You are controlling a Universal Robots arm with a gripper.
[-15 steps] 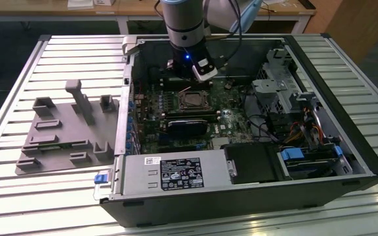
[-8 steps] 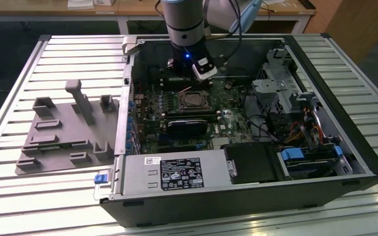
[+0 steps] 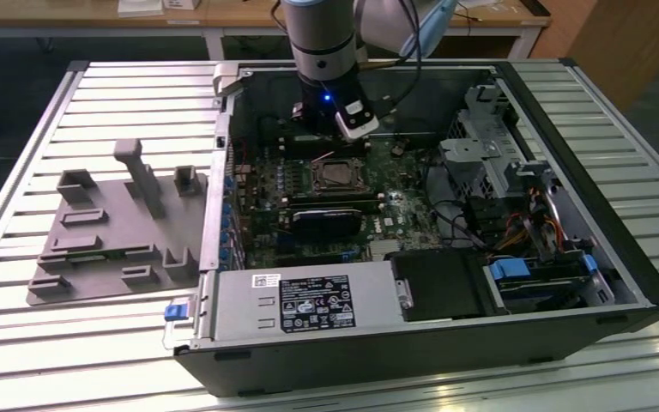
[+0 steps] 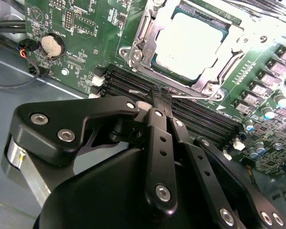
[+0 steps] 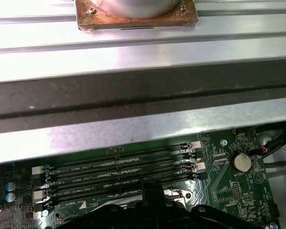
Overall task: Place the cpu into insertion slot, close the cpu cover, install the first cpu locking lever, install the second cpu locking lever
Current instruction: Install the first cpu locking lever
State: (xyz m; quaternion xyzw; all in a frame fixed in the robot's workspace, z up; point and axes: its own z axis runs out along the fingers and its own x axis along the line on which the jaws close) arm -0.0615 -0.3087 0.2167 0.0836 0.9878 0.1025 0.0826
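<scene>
The cpu (image 4: 193, 38) already lies in its insertion slot (image 3: 335, 177), far of centre on the green motherboard (image 3: 404, 215) inside the open computer case (image 3: 604, 283). The cpu cover (image 4: 140, 36) is down flat around it, so the socket's dark centre is hidden and only the chip's pale face shows through the window. The gripper (image 4: 160, 98) hangs just on the far side of the socket, its black fingers (image 4: 155, 124) clenched together with the tips low over the memory slots (image 4: 200, 119). A thin bright rod (image 4: 195, 95) runs along the socket's edge right by the tips. Whether they touch or pinch it is hard to make out, and so is whether either locking lever is hooked down. In the first wrist view the gripper (image 5: 148, 191) is cut off by the frame edge, and beyond the memory slots stand the case wall (image 5: 143, 126) and the slatted table (image 5: 133, 52). A grey fixture tray (image 3: 100, 240) sits on the table at the exterior view's left, right beside the case. The arm (image 3: 323, 39) is cut off at the far edge.
</scene>
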